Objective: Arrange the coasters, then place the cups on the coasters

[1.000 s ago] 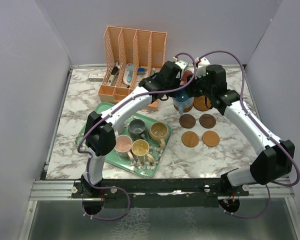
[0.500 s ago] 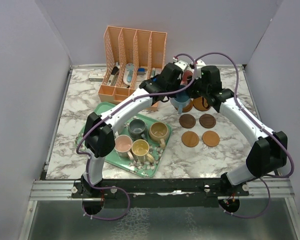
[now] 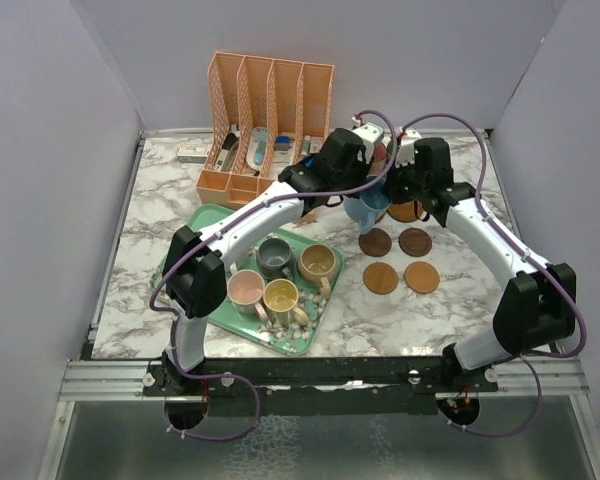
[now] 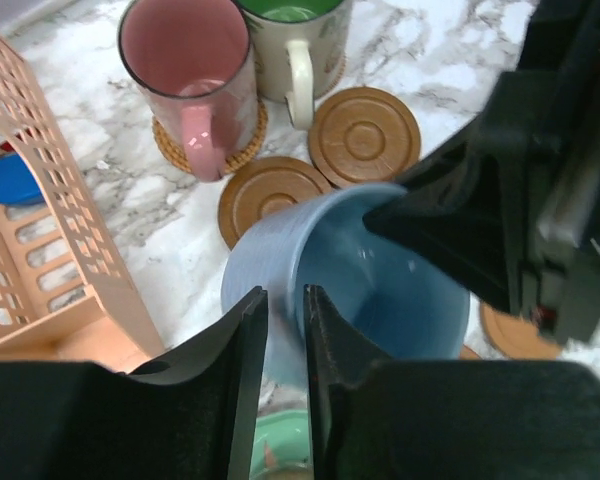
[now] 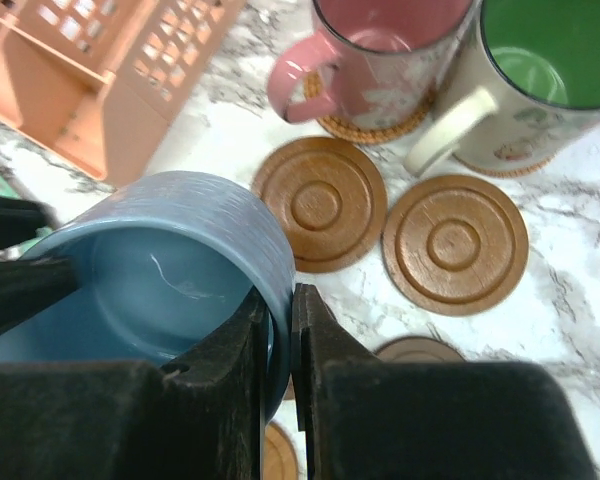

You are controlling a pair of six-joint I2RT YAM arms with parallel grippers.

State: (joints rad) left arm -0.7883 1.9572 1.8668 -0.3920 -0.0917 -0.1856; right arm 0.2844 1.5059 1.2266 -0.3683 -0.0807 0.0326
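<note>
Blue ceramic mug [image 5: 155,285] sits btwn both tools: R gripper [image 5: 280,300] clamped on one rim wall, L gripper [image 4: 286,300] opening to let go of opposite rim, over round brown ringed coasters [image 5: 320,205].

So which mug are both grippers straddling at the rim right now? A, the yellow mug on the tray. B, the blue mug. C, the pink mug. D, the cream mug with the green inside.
B: the left gripper and the right gripper each have one finger inside and one outside the wall of the blue mug.
</note>
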